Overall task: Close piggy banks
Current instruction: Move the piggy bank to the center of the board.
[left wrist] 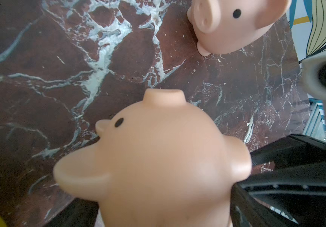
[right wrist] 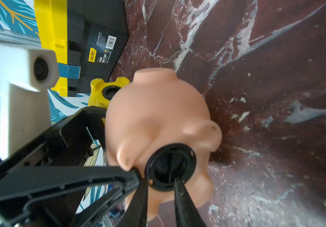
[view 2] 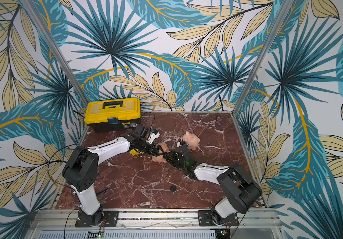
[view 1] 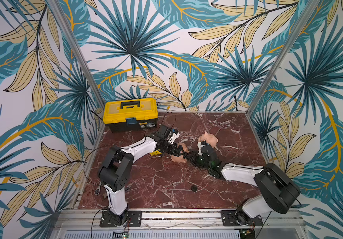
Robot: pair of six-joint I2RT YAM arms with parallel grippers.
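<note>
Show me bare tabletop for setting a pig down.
Free: the near tabletop around the black disc; the far right corner behind the pink pig. Crowded: centre, where left arm and right arm meet at the peach pig, yellow pig alongside; toolbox fills the far left corner.

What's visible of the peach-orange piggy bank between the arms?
The peach-orange piggy bank is smooth matte plastic: round body, stubby snout, black dot eye, ears, short legs. It lies tipped, belly turned sideways, with a black round plug in the belly hole. The left tool clamps its sides; the right tool has its tips at the plug, slightly apart.
</note>
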